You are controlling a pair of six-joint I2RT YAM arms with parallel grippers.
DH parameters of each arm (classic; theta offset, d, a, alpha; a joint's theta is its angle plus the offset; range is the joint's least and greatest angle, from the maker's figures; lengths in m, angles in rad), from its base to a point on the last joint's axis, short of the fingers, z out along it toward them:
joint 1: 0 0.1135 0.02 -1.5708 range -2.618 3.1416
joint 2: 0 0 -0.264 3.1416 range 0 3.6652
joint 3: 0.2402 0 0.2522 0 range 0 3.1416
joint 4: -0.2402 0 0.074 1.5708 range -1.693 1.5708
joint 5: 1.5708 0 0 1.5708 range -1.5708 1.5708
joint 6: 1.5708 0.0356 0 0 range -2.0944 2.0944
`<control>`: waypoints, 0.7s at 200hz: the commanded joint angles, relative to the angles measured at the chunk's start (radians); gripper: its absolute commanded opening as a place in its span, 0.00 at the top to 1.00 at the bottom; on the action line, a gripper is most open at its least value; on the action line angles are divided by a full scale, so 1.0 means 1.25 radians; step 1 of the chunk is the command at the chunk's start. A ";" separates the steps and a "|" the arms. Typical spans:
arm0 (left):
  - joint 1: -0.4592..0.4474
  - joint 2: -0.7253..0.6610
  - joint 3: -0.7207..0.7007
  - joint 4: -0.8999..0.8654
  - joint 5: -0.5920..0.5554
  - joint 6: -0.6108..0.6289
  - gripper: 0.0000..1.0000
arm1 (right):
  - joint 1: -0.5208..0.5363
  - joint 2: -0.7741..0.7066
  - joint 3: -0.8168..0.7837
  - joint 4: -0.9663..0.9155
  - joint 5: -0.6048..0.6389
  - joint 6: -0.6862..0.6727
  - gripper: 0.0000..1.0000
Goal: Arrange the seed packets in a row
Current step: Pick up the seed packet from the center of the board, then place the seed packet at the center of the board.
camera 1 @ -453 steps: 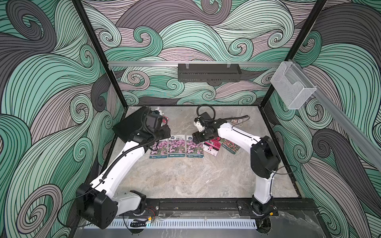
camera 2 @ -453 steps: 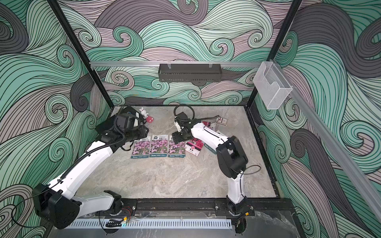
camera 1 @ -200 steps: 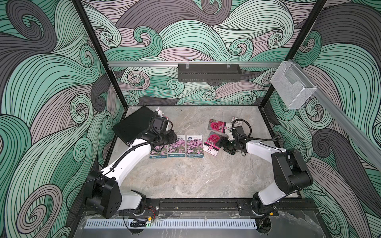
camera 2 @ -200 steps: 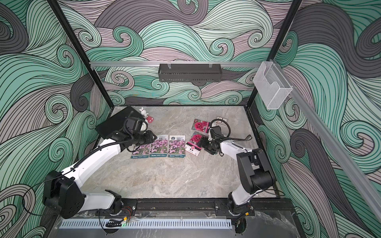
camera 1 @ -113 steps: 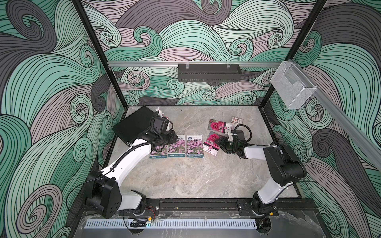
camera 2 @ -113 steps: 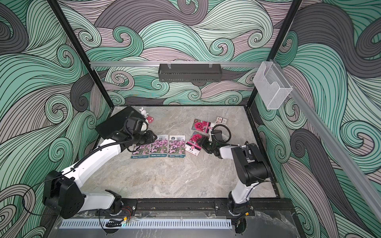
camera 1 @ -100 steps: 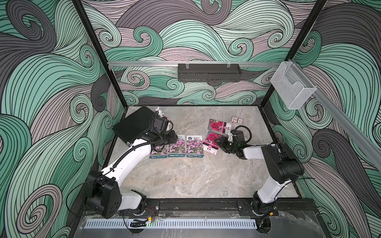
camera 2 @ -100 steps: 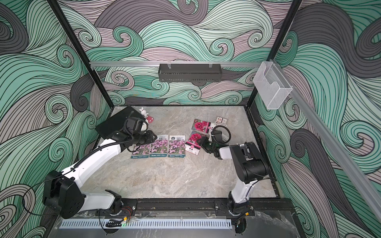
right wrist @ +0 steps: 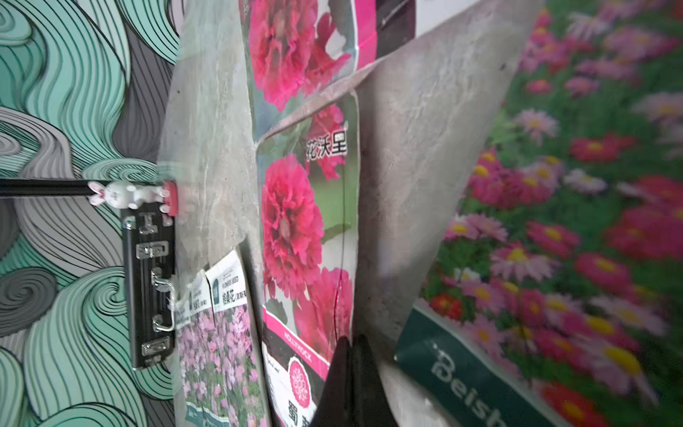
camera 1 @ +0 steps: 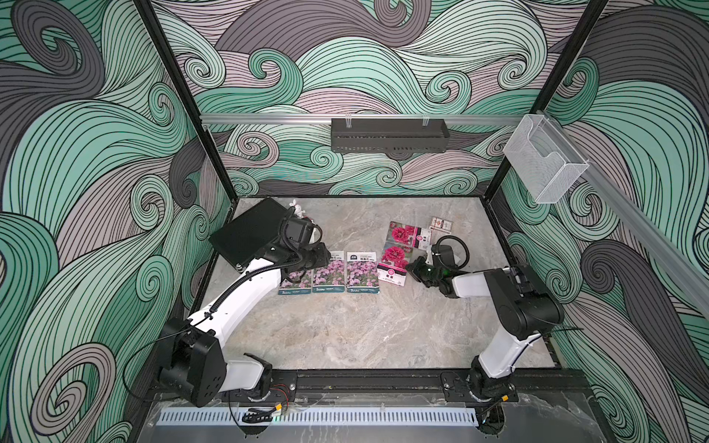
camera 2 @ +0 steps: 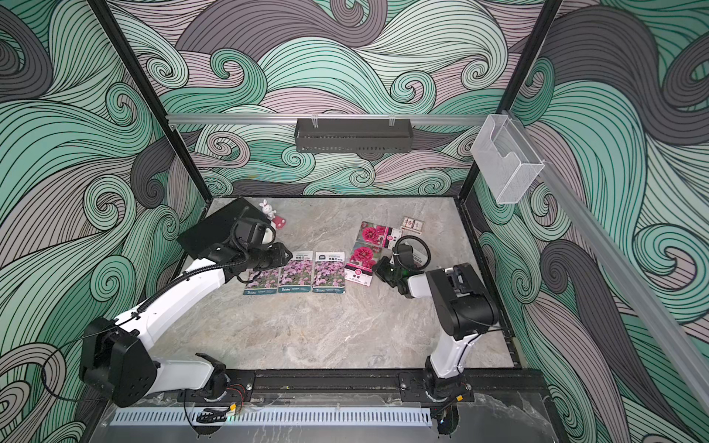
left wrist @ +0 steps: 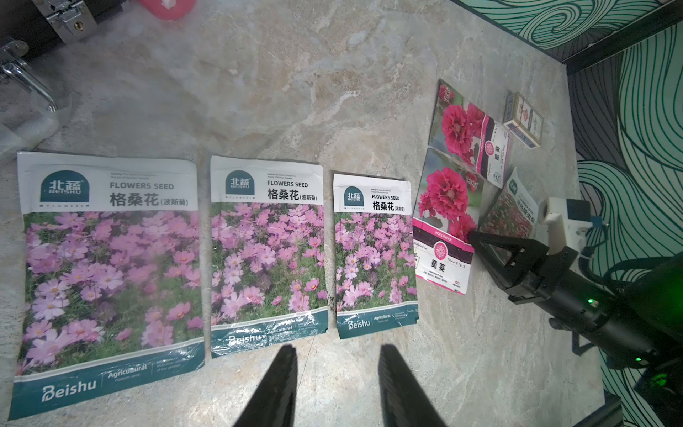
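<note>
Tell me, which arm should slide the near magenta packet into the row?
Right. The right gripper is shut at the edge of that magenta packet, which lies tilted beside the row. The left gripper is open and empty by the purple packets, already in line.

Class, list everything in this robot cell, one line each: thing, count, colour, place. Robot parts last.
purple packets: 3, purple-pink, side by side mid-table
magenta packets: 2, magenta, right of that row, overlapping
red packet: 1, red-pink, right of the magenta ones
card box: 1, red-white, far right of table
case: 1, black, far left corner
rabbit toy: 1, white-pink, beside case
rack: 1, black, back wall
holder: 1, clear, right wall
table: 1, grey marble
left gripper: 1, black, open, above purple packets
right gripper: 1, black, shut, at a magenta packet's edge
</note>
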 commanded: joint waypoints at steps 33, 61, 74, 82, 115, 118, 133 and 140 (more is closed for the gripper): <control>-0.003 0.011 0.010 0.007 0.007 -0.003 0.61 | -0.007 -0.115 0.153 -0.364 0.045 -0.235 1.00; -0.003 0.015 0.009 0.009 0.012 -0.002 0.61 | -0.010 -0.113 0.208 -0.459 0.019 -0.313 1.00; -0.003 0.014 0.008 0.009 0.012 0.001 0.61 | -0.013 -0.101 0.229 -0.498 0.003 -0.338 1.00; -0.003 0.014 0.009 0.009 0.012 0.002 0.61 | -0.017 -0.093 0.234 -0.511 -0.019 -0.348 1.00; -0.003 0.021 0.012 0.013 0.018 0.002 0.61 | -0.021 -0.054 0.249 -0.561 -0.065 -0.380 1.00; -0.003 0.022 0.013 0.013 0.019 0.002 0.61 | -0.022 -0.051 0.251 -0.565 -0.065 -0.382 1.00; -0.003 0.024 0.014 0.015 0.022 0.001 0.61 | -0.022 -0.033 0.263 -0.583 -0.067 -0.393 1.00; -0.003 0.025 0.014 0.015 0.022 0.001 0.61 | -0.022 -0.021 0.272 -0.591 -0.072 -0.397 1.00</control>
